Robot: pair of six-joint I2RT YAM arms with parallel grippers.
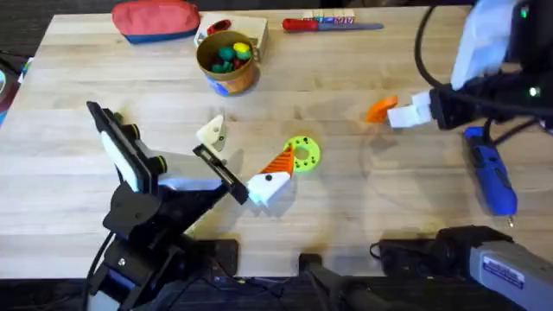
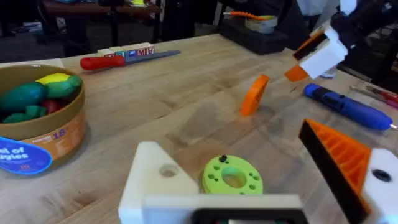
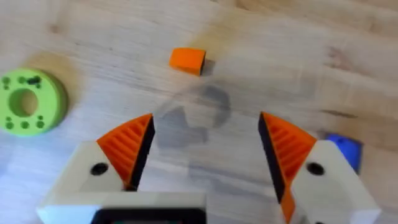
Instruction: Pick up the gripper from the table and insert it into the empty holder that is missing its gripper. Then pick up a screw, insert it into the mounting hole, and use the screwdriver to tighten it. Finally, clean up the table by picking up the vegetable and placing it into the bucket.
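Two grippers stand spread wide and hold nothing. Your left gripper (image 1: 244, 154) has one bare white holder (image 2: 155, 177) and one orange pad. One lime-green ring (image 1: 302, 154) lies just past it. At 2 o'clock, one loose orange gripper fingertip (image 3: 187, 60) lies ahead of your right gripper (image 3: 205, 155). One blue screwdriver (image 1: 491, 177) lies at 3 o'clock. At 11 o'clock, one bucket (image 1: 240, 79) holds green, yellow and red toy pieces.

Overhead cam looks down and fwd over the whole table (image 1: 346, 199) from above the arm bases. Left wrist cam sits low, near the tabletop, facing across it. Right wrist cam looks almost straight down, close to the wood. All three share the lime-green ring (image 1: 303, 153) (image 2: 232, 176) (image 3: 25, 101).
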